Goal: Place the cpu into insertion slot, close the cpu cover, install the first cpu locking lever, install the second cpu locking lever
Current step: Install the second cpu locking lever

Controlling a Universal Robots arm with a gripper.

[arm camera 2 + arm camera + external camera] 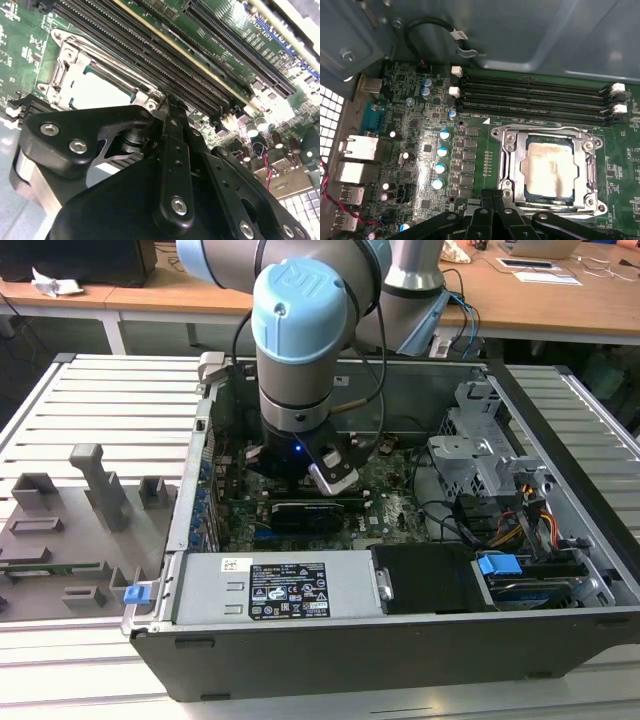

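The cpu lies flat in the insertion slot, its dull silver top showing; it also appears as a bright square in the second wrist view. The cpu cover, a silver frame, lies down around the chip, which shows through its window. My gripper hovers just beside the socket's near edge, fingers shut together with nothing between them. Its black linkage and one finger reach toward the socket corner. In the exterior view the arm's wrist stands over the green board inside the open computer case.
Long black memory slots run beside the socket, with capacitors and rear ports on the other side. The case wall rises close behind. A power supply, a black card and a drive cage crowd the case.
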